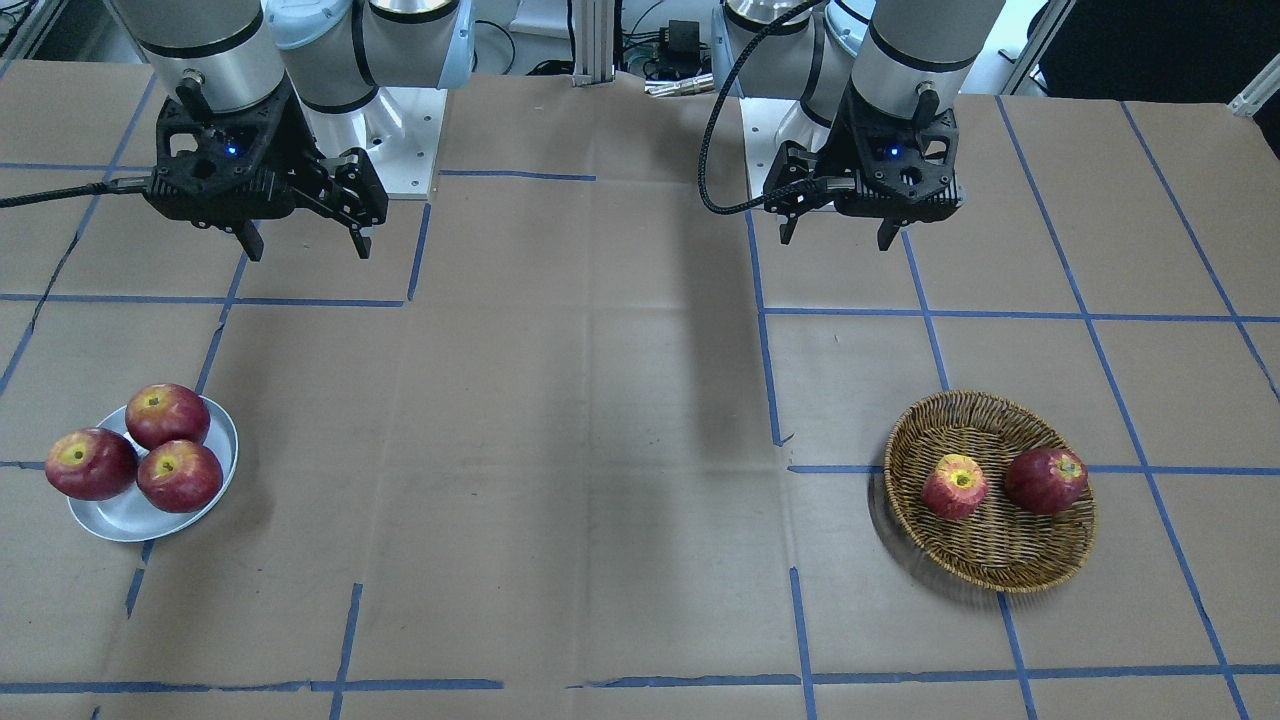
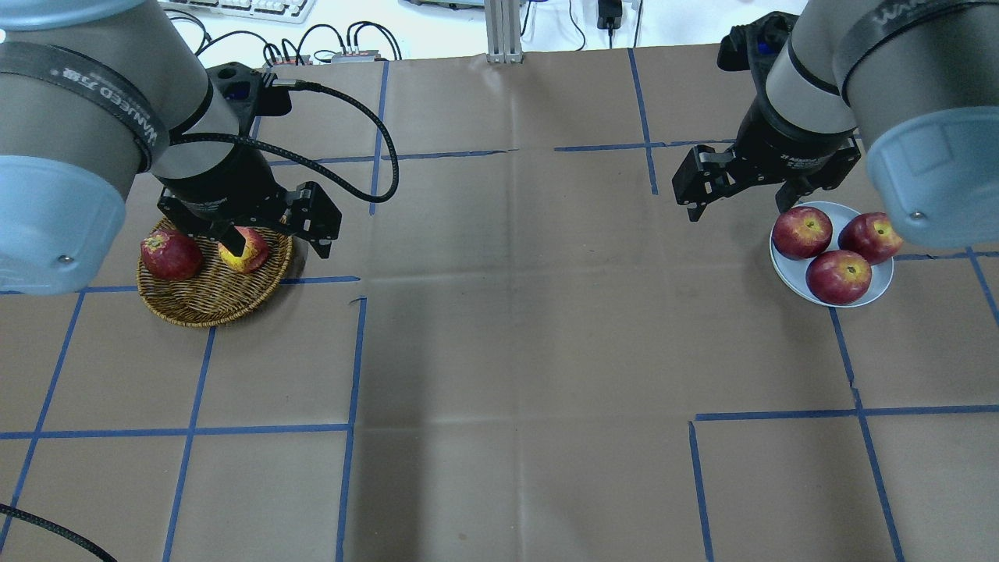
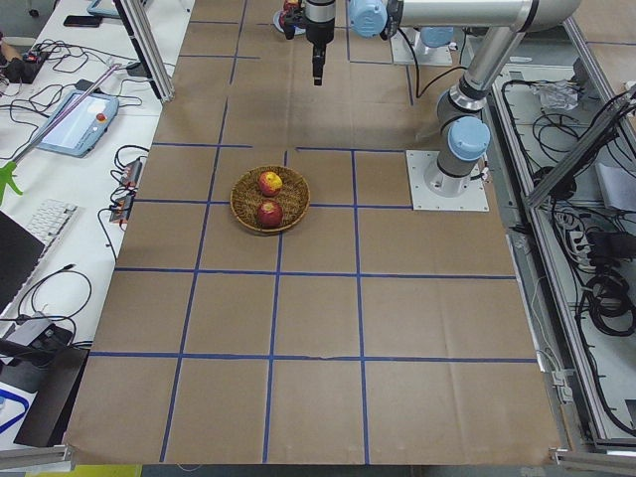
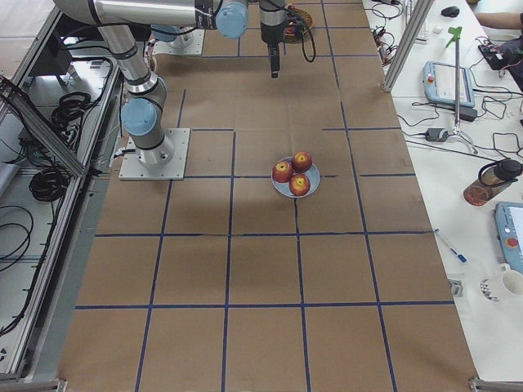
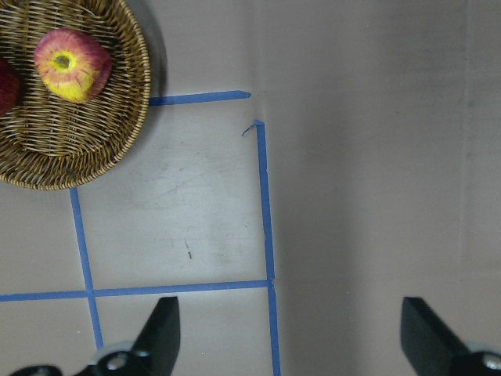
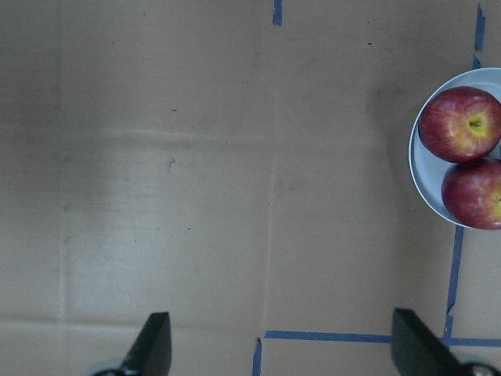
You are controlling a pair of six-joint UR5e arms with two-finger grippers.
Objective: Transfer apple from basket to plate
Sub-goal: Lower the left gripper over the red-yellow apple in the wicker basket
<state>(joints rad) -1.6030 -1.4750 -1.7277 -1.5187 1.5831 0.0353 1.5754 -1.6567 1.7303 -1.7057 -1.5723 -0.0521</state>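
The apple (image 1: 955, 487), pinkish-red with a wide yellow patch around the stem, lies in the brown wicker basket (image 1: 1000, 555) beside a darker red apple (image 1: 1046, 480). It also shows in the left wrist view (image 5: 72, 64) and, partly behind a finger, in the overhead view (image 2: 251, 251). The white plate (image 1: 125, 517) holds three dark red apples. My left gripper (image 1: 835, 240) is open and empty, high above the table on the robot's side of the basket. My right gripper (image 1: 307, 248) is open and empty, high up on the robot's side of the plate (image 6: 427, 205).
The table is covered in brown paper with a grid of blue tape lines (image 1: 770, 380). The basket (image 2: 211, 312) and the plate (image 2: 878, 287) stand far apart at opposite sides. Cables and arm bases sit at the robot's edge.
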